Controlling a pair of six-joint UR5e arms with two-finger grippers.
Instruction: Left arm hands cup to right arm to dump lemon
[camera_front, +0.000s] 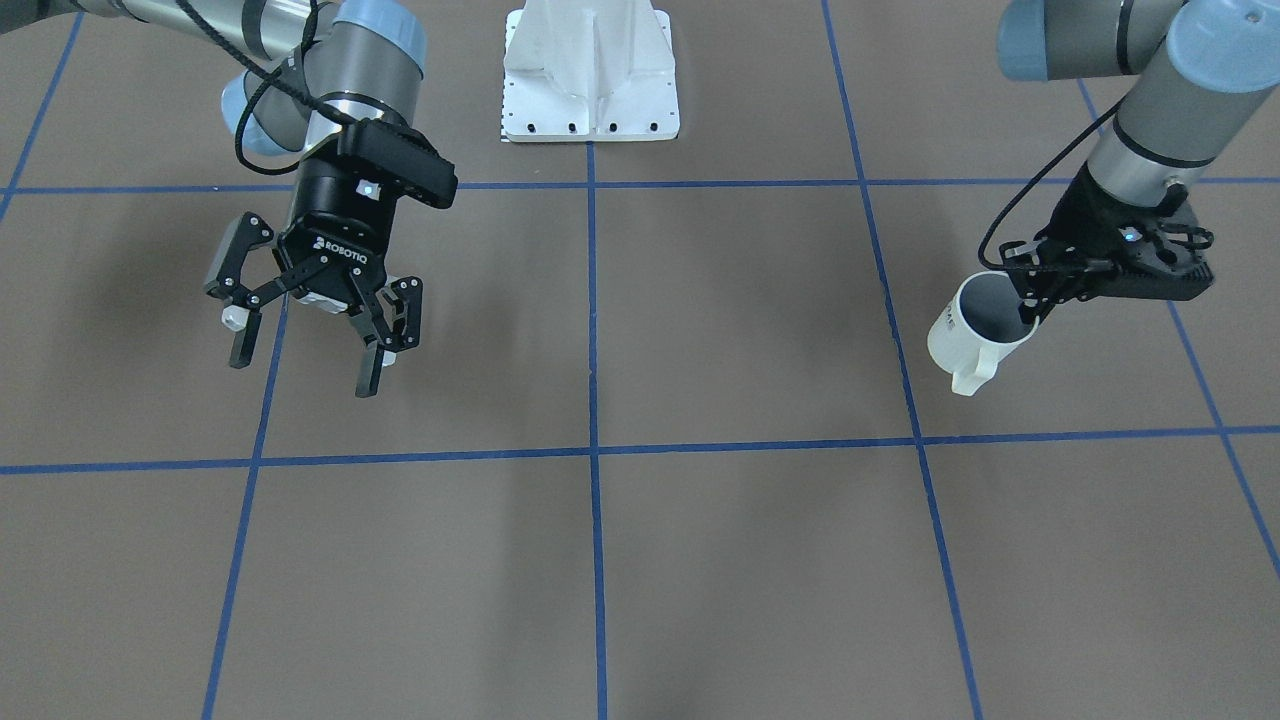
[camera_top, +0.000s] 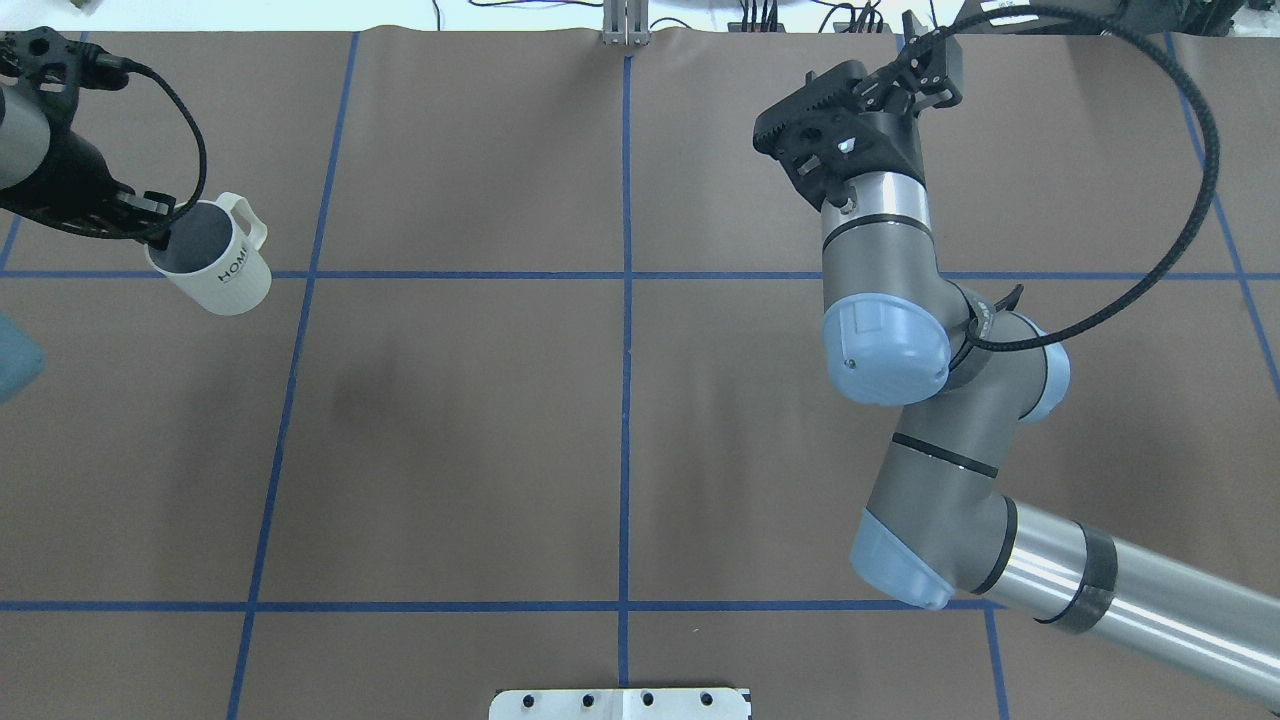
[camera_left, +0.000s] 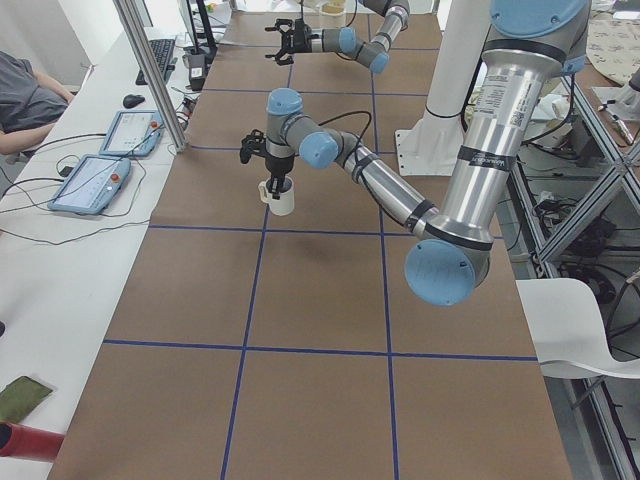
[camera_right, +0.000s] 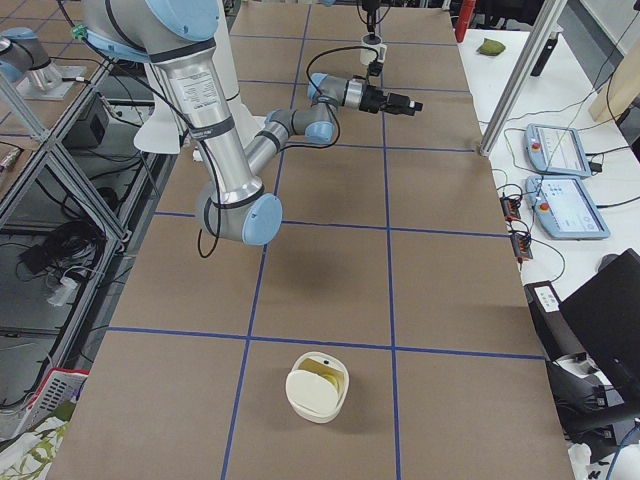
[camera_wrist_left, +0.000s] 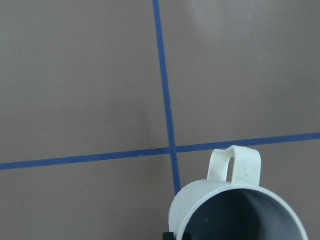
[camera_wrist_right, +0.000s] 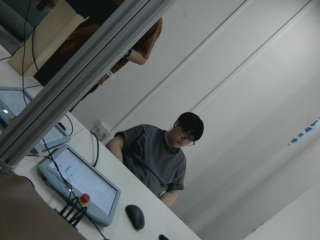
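Exterior front-facing: white cylindrical cup (camera_front: 958, 338), rim in pinch of left claw (camera_front: 1027, 303); black right claw (camera_front: 305, 368) agape.

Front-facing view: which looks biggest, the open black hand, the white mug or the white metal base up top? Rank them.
1. right hand, though it hangs nearer the camera.
2. white base, partly cut off by the frame.
3. mug.

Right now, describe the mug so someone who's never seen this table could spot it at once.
On the brown table crossed by blue tape lines, follow the robot's left arm out to its fingers. They pinch the rim of a tipped white mug. Its loop handle and black lettering set it apart from the low white bowl at the table's other end.
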